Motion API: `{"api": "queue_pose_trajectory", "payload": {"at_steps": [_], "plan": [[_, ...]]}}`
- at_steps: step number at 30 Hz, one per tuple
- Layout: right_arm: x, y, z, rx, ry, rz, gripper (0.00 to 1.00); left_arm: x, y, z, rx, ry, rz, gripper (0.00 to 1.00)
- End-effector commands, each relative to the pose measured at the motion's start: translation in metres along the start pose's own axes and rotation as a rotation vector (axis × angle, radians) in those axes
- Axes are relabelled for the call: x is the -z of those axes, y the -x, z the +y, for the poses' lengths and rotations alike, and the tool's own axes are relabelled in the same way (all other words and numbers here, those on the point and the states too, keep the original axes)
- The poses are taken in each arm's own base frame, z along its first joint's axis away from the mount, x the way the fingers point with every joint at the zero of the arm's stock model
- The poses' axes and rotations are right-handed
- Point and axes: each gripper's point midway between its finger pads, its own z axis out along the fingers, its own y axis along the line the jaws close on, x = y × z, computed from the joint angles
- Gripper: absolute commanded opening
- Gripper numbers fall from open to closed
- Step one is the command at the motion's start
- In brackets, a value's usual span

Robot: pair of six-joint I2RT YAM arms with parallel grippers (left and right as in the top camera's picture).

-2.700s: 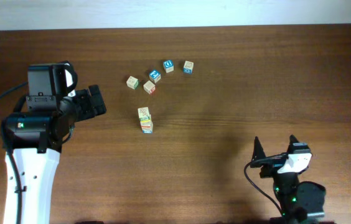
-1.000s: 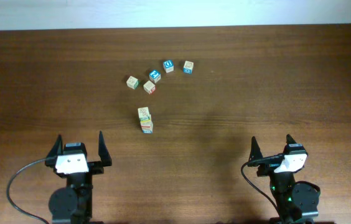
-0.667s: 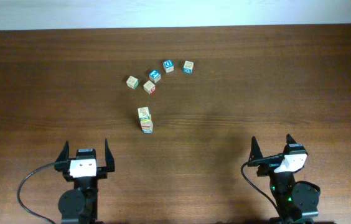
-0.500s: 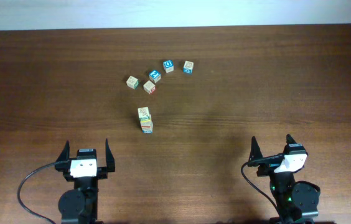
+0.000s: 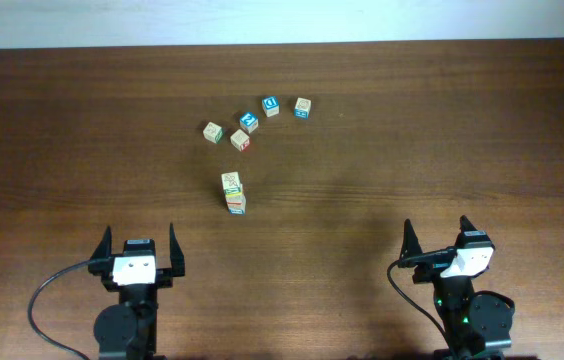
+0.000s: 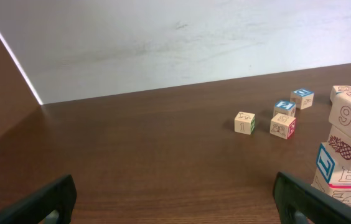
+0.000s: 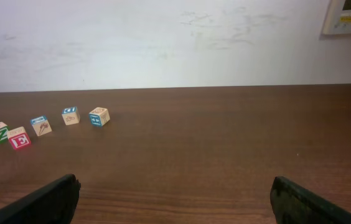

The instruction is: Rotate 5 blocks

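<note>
Both arms sit at the near edge, left end effector [image 5: 139,233] and right end effector [image 5: 439,226] gaping, empty. Five blocks [image 5: 249,122] lie scattered far-centre, beyond a stack [image 5: 232,193]. Rotated yet? Can't tell.

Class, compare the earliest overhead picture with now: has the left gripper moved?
Yes. The left gripper has pulled back toward the bottom of the view, farther from the block stack.

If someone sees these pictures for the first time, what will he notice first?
A crooked stack of alphabet blocks stands near the middle of the table. Beyond it, five loose blocks lie in a curved row toward the far edge. The left tool and right tool sit open at the near edge, touching nothing.
</note>
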Motion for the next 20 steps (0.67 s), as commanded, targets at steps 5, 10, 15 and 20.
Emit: {"api": "queue_pose_trajectory", "payload": {"at_steps": [5, 10, 15, 20], "plan": [[-0.0002, -0.0025, -0.0011, 0.006, -0.002, 0.001, 0.99, -0.0001, -0.0008, -0.0012, -0.015, -0.007, -0.005, 0.99], [-0.0002, -0.0025, -0.0011, 0.006, -0.002, 0.001, 0.98, -0.0001, -0.0008, -0.0012, -0.015, -0.007, -0.005, 0.99], [-0.0002, -0.0025, -0.0011, 0.006, -0.002, 0.001, 0.98, -0.0001, -0.0008, -0.0012, -0.015, -0.007, -0.005, 0.99], [-0.0002, -0.0025, -0.0011, 0.006, -0.002, 0.001, 0.98, -0.0001, -0.0009, -0.0011, -0.015, -0.007, -0.005, 0.99]]}}
